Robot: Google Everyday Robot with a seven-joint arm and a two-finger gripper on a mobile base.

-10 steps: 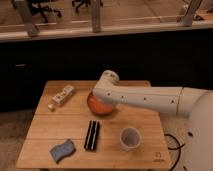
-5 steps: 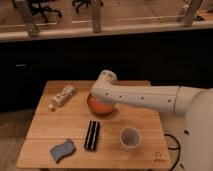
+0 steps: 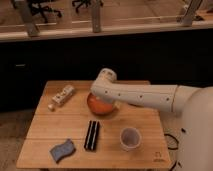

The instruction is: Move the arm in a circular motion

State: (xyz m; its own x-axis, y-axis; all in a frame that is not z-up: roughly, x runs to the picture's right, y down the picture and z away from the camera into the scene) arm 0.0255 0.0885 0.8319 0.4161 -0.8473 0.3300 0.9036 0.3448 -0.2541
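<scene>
The arm [image 3: 135, 95] is thick, smooth and cream-white, with small dark dots along its side. It reaches from the right across the wooden table [image 3: 55, 125]. Its rounded joint end [image 3: 105, 80] hangs over an orange bowl [image 3: 100, 106] at the table's middle back. The gripper is mostly hidden under or behind the arm's end by the bowl, so only a little of it shows.
On the table lie a pale bottle on its side [image 3: 62, 95] at back left, a black rectangular item [image 3: 92, 135] in the middle, a blue-grey sponge [image 3: 62, 150] at front left and a white cup [image 3: 130, 138] at front right. A dark counter [image 3: 60, 55] runs behind.
The arm's joint end has shifted only slightly over the bowl. The things on the table have not moved.
</scene>
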